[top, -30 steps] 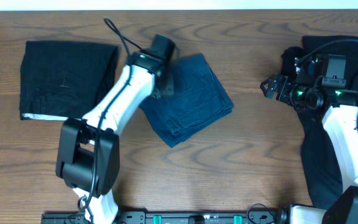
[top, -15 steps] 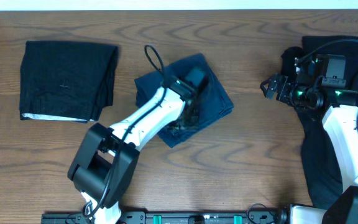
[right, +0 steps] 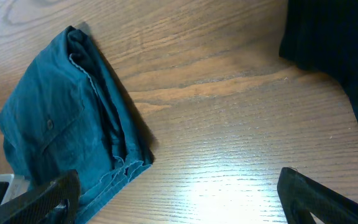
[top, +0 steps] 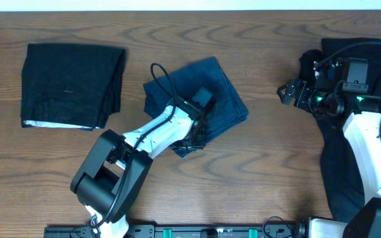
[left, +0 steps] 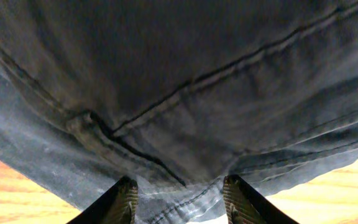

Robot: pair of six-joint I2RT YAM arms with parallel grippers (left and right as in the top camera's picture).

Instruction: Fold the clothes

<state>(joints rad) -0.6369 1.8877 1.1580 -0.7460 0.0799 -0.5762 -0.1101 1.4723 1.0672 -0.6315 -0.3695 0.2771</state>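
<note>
The clothes include a folded denim-blue garment (top: 223, 99) lying mid-table, its seams filling the left wrist view (left: 179, 93). My left gripper (top: 192, 140) is down at its near corner, jaws partly open, with the hem lying between the fingertips (left: 180, 186) and not pinched. A folded black garment (top: 68, 82) rests at the far left. Another black garment (top: 339, 165) sprawls under the right arm. My right gripper (top: 284, 92) hovers wide open over bare wood (right: 179, 205), to the right of the blue garment (right: 61, 124).
The wooden table (top: 270, 165) shows bare between the blue garment and the black heap (right: 328, 37) at the right. The left arm's cable (top: 161, 76) loops over the blue garment. The table's far edge runs along the top of the overhead view.
My left arm has swung from the blue garment's far left corner across it to its near corner. The garment and the right arm have stayed put.
</note>
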